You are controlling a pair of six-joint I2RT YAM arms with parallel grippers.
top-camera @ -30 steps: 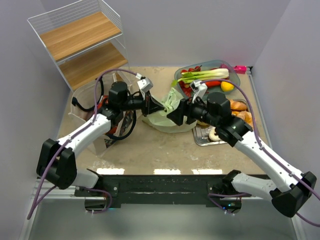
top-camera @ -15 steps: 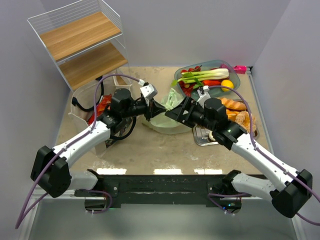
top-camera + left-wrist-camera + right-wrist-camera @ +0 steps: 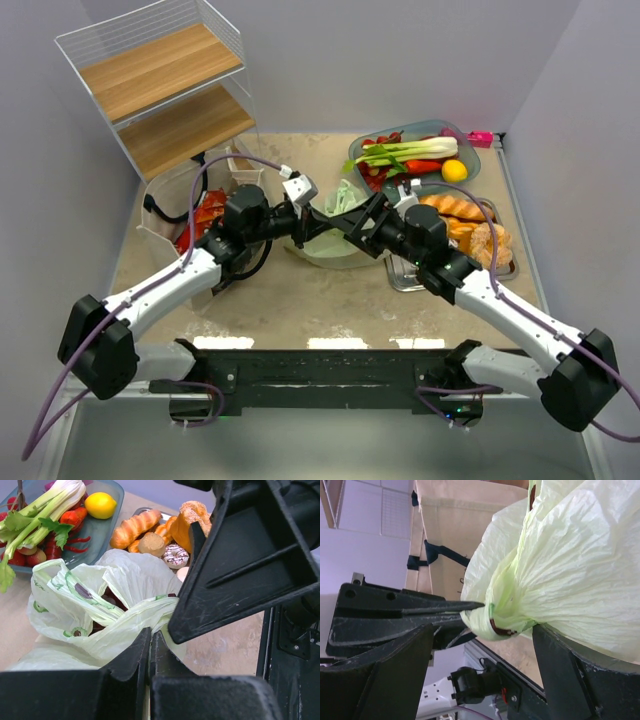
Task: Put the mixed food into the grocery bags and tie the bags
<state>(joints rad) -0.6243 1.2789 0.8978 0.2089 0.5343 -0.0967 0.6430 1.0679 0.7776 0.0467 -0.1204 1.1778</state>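
Overhead first. The pale-green bag (image 3: 335,248) sits at table centre with food already inside. The canvas tote (image 3: 160,225) is at its 9 o'clock. A glass dish (image 3: 474,150) of produce stands at 1 o'clock, a metal tray (image 3: 400,283) of baked goods at 3 o'clock, and a wire shelf (image 3: 150,80) at 11 o'clock. Both arms converge over the green bag. The left gripper (image 3: 312,222) comes in from 9 o'clock and the right gripper (image 3: 356,222) from 3 o'clock, their tips close together.

Left wrist view: the jaws are closed on a gathered fold of the green bag's rim. One finger of the right gripper fills the frame at 2 o'clock, just beside that fold. The leek (image 3: 40,515), lemon (image 3: 100,505), croissants (image 3: 135,527) and a doughnut (image 3: 175,557) remain outside any bag.

Right wrist view: the jaws stand wide, one finger on either side of the pinched tuft and not yet closed on it. The tuft hangs from the left fingertips at 9 o'clock, with the tote behind at 12 o'clock.

Judgement: the tying step on the green bag is under way, with packing of the remaining food outstanding. The next move calls for the right jaws to close on a free loop or handle near the tuft. The thin film is likely to slip or tear if pulled hard, so tension should be gentle.
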